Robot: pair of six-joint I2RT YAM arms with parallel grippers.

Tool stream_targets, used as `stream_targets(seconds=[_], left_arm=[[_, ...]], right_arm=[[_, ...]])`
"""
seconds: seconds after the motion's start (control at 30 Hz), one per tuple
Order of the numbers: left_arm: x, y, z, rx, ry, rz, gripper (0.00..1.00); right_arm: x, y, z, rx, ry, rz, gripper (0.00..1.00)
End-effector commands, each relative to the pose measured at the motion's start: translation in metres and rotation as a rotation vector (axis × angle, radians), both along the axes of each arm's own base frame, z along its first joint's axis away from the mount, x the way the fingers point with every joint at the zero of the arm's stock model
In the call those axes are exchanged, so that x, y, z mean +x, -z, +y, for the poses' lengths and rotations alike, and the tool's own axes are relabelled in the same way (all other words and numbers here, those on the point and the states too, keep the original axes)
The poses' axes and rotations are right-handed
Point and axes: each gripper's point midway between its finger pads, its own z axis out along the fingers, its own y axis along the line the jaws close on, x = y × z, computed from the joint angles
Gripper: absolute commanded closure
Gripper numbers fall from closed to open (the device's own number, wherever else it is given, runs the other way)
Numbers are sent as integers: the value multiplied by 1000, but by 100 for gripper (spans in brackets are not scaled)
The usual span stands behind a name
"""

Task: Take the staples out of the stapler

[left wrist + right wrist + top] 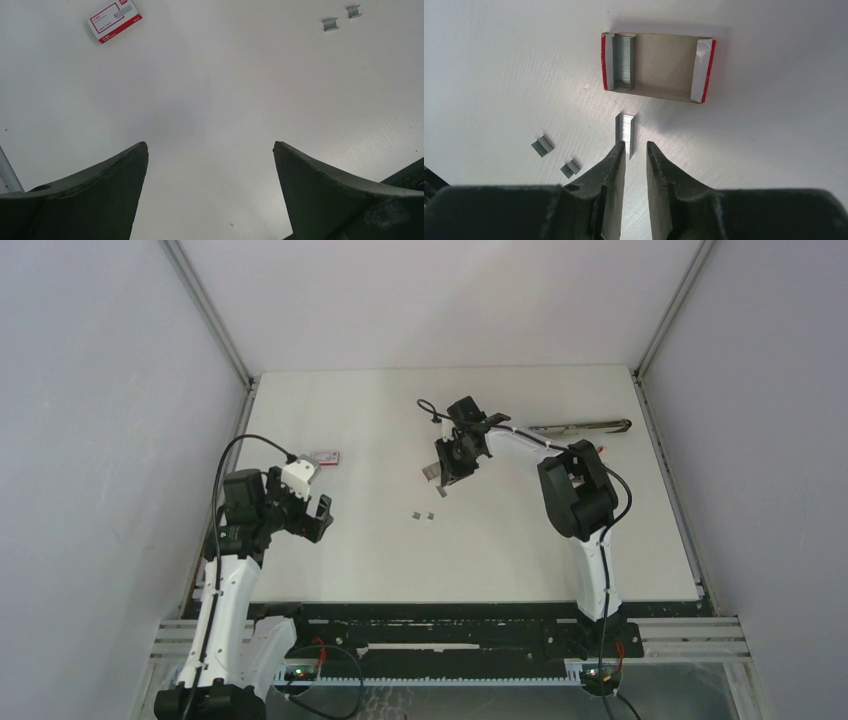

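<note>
staples [625, 129]: grey | open box [664, 65]: red-white ends, brown inside | table [499, 75]: white

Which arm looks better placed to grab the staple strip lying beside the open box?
Right. The right gripper sits at the end of the staple strip, jaws narrowly apart. The left gripper hangs wide open over bare table, well away from it.
</note>
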Motion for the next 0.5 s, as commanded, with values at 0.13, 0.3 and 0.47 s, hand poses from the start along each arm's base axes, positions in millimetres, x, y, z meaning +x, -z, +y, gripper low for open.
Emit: stream_targets(seconds=[0.13, 0.3, 0.47], left_arm=[[2, -1, 0, -11, -3, -21, 0], [2, -1, 0, -11, -4, -22, 0], [2, -2, 0, -11, -3, -25, 0]], right_arm=[[11, -11, 9, 1, -27, -56, 78], [8, -6, 12, -8, -37, -44, 78], [9, -3, 12, -18, -40, -42, 78]])
